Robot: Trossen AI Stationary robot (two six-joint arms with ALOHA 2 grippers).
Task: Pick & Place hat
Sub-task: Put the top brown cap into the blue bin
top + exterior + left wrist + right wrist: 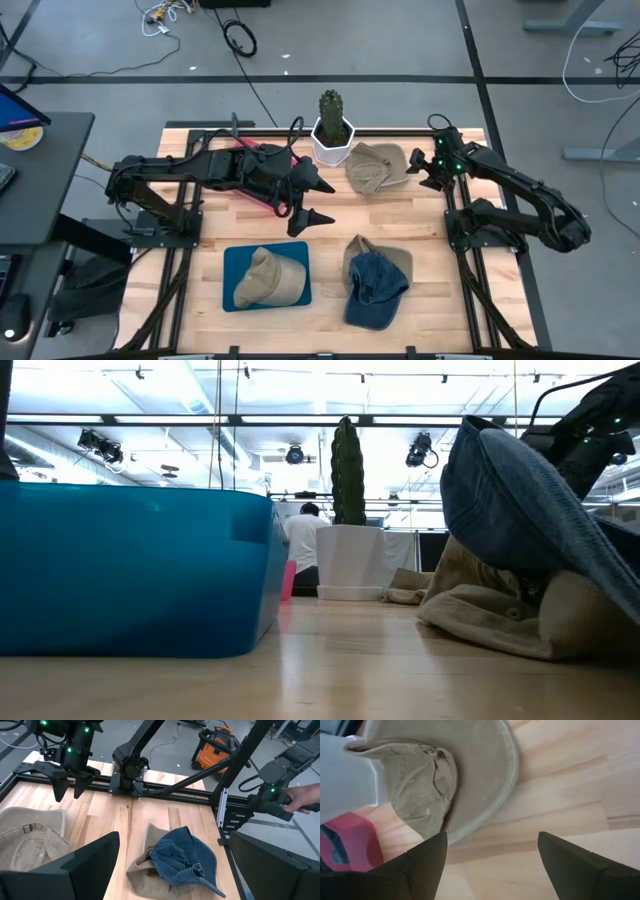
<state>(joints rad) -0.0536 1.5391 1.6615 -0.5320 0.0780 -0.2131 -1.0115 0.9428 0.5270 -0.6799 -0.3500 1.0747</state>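
Left pincer (316,200) released, hovering mid-counter (400,215), holding nothing. Right pincer (418,166) released, just beside khaki hat (375,165) at far edge next to cactus pot (332,143). Second khaki hat (270,278) on blue tray (232,262). Denim hat (375,288) overlapping tan hat (355,252), near edge.

I see my right gripper (492,865) with fingers (415,865) spread wide, nothing between them, above bare wood table (560,785). Just beyond lies a khaki hat (445,775), touching a white pot (342,780). A pink object (347,840) sits beside the hat.
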